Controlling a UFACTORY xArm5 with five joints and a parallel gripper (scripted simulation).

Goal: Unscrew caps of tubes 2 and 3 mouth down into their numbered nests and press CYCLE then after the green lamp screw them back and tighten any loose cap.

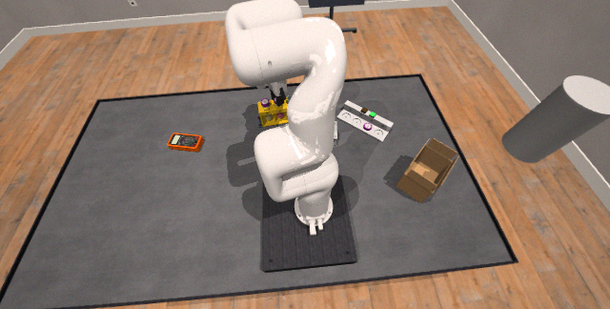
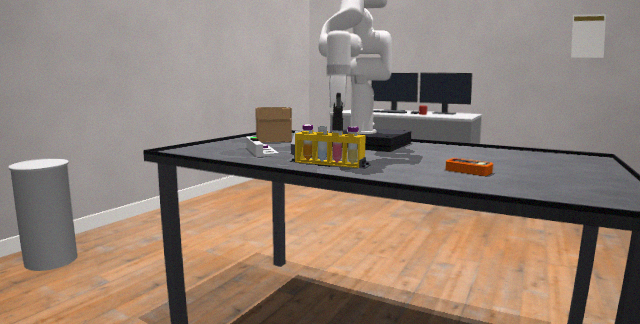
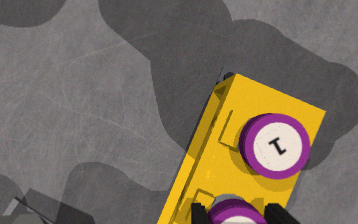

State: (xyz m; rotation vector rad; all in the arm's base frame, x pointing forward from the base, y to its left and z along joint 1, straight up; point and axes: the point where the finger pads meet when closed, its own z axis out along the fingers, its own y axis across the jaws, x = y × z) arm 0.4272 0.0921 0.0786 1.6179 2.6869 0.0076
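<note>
On the big dark grey table [image 2: 525, 179] stands a tall white robot arm [image 1: 295, 109], bent over a yellow block-shaped tube rack [image 3: 215, 165]. To one side lies an open brown cardboard box [image 1: 429, 170], and on the other side a flat orange meter [image 1: 185, 141]. Near the rack sits a long white cap tray [image 1: 353, 117] with a green lamp [image 1: 373, 114] lit and one purple cap [image 1: 367, 127] resting in a nest. Right over the rack, the arm's black gripper [image 3: 238, 214] is clenched on a purple round cap [image 3: 235, 212] that sits on the second tube. Just beside it, the purple cap marked 1 [image 3: 276, 145] sits on its tube.
</note>
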